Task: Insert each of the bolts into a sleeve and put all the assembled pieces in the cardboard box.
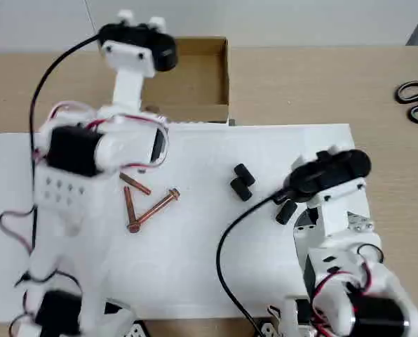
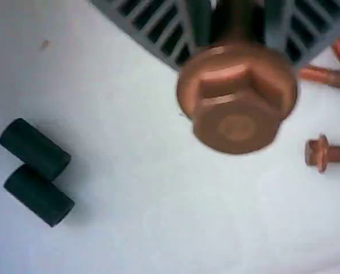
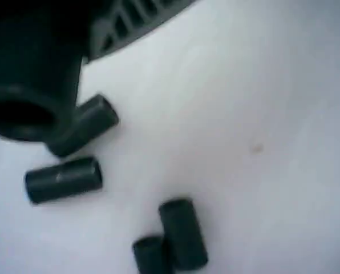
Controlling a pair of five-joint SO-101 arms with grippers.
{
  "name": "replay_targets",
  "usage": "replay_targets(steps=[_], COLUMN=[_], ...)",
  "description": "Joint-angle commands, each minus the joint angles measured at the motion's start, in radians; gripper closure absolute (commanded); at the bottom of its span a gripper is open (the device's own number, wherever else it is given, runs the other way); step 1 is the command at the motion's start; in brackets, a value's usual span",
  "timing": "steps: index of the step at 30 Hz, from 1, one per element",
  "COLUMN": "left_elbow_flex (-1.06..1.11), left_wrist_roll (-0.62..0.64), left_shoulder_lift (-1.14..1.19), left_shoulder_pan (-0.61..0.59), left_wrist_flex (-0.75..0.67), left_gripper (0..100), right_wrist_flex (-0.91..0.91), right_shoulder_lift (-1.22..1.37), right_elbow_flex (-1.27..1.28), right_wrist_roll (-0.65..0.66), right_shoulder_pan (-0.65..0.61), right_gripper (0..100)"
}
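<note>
The left arm (image 1: 100, 151) rises over the left half of the white sheet (image 1: 195, 274), which covers the middle of the counter (image 1: 300, 84). The left jaws are clenched on the shank of a copper bolt (image 2: 237, 108), held clear of the sheet with its hex head toward the wrist camera. Three loose bolts (image 1: 155, 209) lie on the sheet near its left-centre. Two touch at one end and the third is just beside them, partly under the arm in the high view.

Toward the middle of the sheet, a first sleeve (image 1: 243, 172) touches a second sleeve (image 1: 240, 189), both black and lying on their sides, well apart from the bolts.

The right arm (image 1: 335, 182) stands over the sheet's right edge. The right jaws grasp a held sleeve (image 3: 27, 97) with its open bore toward the wrist camera. Close under it lie an angled sleeve (image 3: 84, 127) and a level sleeve (image 3: 63, 180), near each other. In the high view a black piece (image 1: 286, 210) shows beside the arm's head; I cannot tell which sleeve it is.

The cardboard box (image 1: 212, 77) sits toward the counter's far edge, against the sheet's far edge, and the left arm's upper part hides its left side. A black cable (image 1: 226, 246) loops across the sheet's near half. Scissors (image 1: 416, 102) lie by the counter's right edge, well away from everything else.
</note>
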Motion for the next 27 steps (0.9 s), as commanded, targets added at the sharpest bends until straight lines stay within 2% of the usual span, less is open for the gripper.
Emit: replay_targets(steps=[1,5,11,18,27], left_elbow_flex=[0.113,0.337,0.725,1.092,1.342], left_wrist_roll=[0.052,0.115,0.249,0.384,0.397], left_shoulder_lift=[-0.172,-0.354,-0.661,-1.011,-1.344], left_shoulder_pan=[-0.006,-0.002,-0.003,0.003,0.005], left_wrist_flex=[-0.091,-0.305,-0.601,-0.77,-0.852], left_gripper=[100,100,100,100,100], right_wrist_flex=[-0.142,-0.269,-0.374,-0.464,-0.579], right_shoulder_lift=[-0.081,-0.216,-0.407,-0.507,-0.522], right_elbow_flex=[0.104,0.25,0.465,0.64,0.783], right_wrist_roll=[-0.068,-0.124,-0.13,-0.13,-0.126], right_shoulder_pan=[-0.033,-0.147,-0.321,-0.455,-0.582], right_gripper=[99.5,99.5,99.5,99.5,99.5])
